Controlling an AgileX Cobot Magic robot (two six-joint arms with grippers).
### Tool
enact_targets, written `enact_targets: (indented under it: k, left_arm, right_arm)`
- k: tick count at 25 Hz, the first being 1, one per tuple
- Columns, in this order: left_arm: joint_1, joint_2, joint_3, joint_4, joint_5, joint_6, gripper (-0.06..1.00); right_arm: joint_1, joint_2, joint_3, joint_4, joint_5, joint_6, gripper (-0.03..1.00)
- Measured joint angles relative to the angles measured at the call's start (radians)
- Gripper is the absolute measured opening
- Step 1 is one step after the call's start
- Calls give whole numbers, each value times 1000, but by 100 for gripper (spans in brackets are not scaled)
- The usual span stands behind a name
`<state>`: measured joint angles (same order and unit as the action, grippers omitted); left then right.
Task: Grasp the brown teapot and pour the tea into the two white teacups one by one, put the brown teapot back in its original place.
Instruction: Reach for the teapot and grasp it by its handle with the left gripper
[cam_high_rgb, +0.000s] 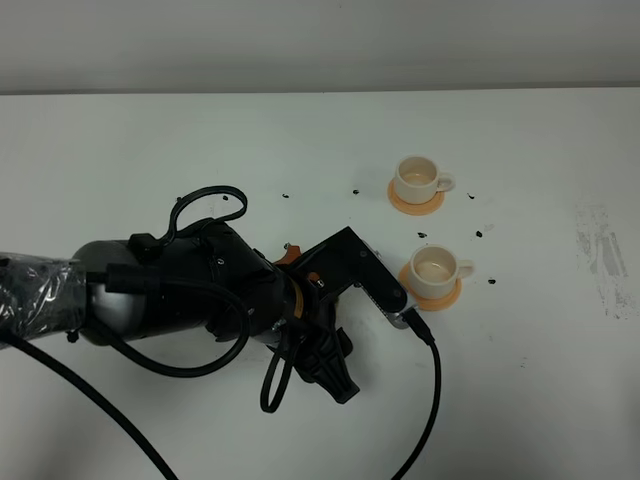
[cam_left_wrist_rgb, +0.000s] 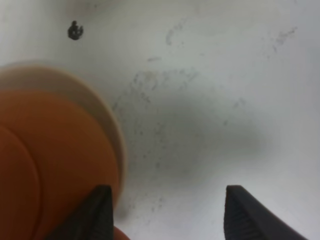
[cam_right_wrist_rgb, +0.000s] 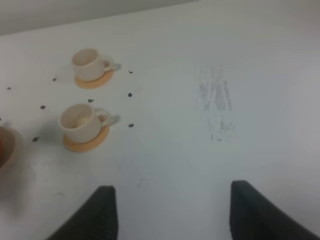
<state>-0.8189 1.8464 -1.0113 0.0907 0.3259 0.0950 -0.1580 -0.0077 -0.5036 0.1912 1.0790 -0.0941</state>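
Likely heavy, slick and brittle, the brown teapot (cam_left_wrist_rgb: 50, 160) wants a firm pinch on its handle, hidden from view; the left claw (cam_left_wrist_rgb: 168, 192) gapes empty beside it.

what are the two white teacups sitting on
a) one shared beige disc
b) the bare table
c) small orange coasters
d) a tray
c: the far teacup and the near teacup each sit on their own small orange coaster.
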Motion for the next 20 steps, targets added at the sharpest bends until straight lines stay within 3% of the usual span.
enact_targets:
  k: [10, 20]
  left_arm:
    - [0, 0, 0, 54, 12, 4, 51]
    - [0, -2, 0, 55, 104, 63, 51]
  right_arm:
    - [0, 0, 0, 0, 0, 0, 51]
    - [0, 0, 0, 0, 0, 0, 51]
